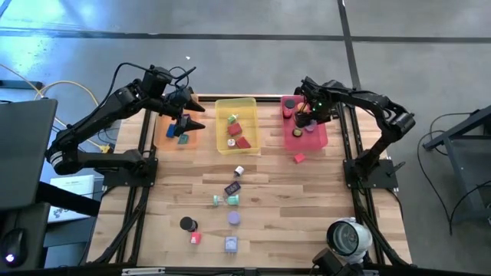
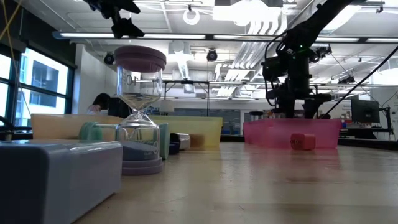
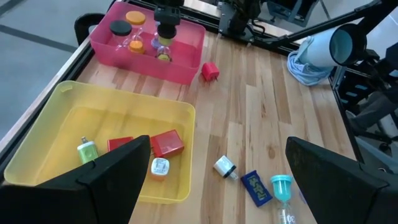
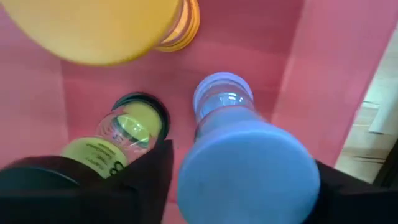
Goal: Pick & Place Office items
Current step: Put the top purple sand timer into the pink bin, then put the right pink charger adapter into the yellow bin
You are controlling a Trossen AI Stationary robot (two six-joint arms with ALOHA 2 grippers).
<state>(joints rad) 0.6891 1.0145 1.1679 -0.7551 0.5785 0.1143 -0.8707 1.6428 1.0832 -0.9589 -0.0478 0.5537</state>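
**Hourglasses in the pink tray**

A blue-capped hourglass (image 4: 239, 149) stands in the pink tray (image 1: 294, 139) beside a yellow-capped (image 4: 118, 140) and a black-capped one (image 4: 109, 28). The right gripper (image 1: 305, 116) hangs over it, fingers apart at either side, not visibly clamping. The left gripper (image 1: 184, 123), jaws wide, hovers above the orange tray (image 1: 163, 132). Other items lie scattered on the table (image 1: 307, 199).

Light source: ceiling strip lamps (image 2: 249, 38), bright and even.
Glare: windows (image 2: 37, 78) blown pale.
Focus: purple timer (image 4: 245, 163) between the fingers blurred; near grey block (image 2: 59, 177) soft.
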